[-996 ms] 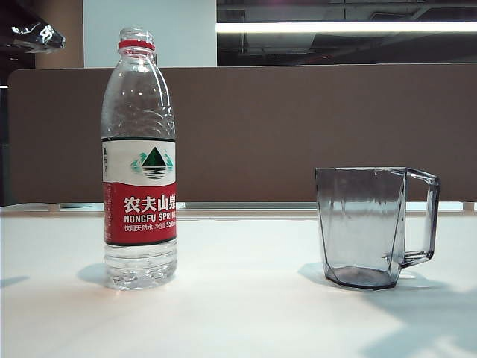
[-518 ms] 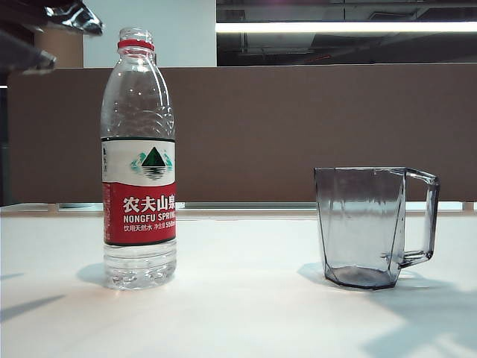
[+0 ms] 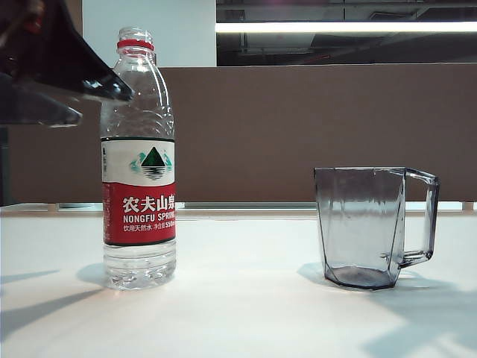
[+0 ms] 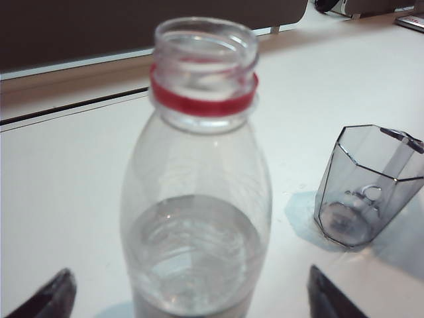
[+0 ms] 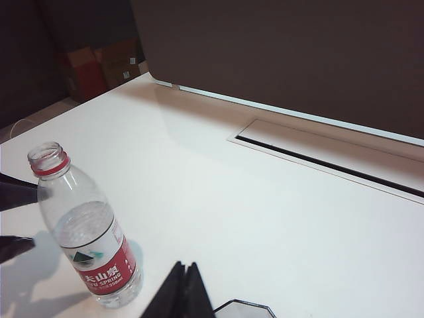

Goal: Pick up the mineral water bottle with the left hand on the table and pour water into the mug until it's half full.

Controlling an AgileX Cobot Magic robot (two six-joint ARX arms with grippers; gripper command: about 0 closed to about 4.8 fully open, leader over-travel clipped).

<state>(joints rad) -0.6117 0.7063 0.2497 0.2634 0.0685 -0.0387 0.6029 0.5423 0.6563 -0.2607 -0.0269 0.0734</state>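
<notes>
The mineral water bottle (image 3: 139, 160) stands upright and uncapped on the left of the white table (image 3: 246, 313), partly filled. My left gripper (image 3: 104, 107) comes in from the upper left at the bottle's shoulder height. In the left wrist view the left gripper (image 4: 192, 295) is open, its fingertips (image 4: 56, 295) wide apart on either side of the bottle (image 4: 199, 218) and not touching it. The smoky-grey mug (image 3: 365, 227) stands empty to the right, handle turned away from the bottle, and the mug (image 4: 368, 189) shows beyond the bottle. My right gripper (image 5: 184, 265) hangs shut above the mug's rim (image 5: 245, 308), holding nothing.
A brown partition (image 3: 298, 127) runs along the table's far edge. A long slot (image 5: 331, 159) is cut into the tabletop near that edge. Cardboard boxes (image 5: 99, 66) sit on the floor beyond the table's corner.
My left gripper has come down from the upper left corner toward the bottle, and its fingers are now just short of the bottle's shoulder. Bottle, mug and right arm have not moved.
</notes>
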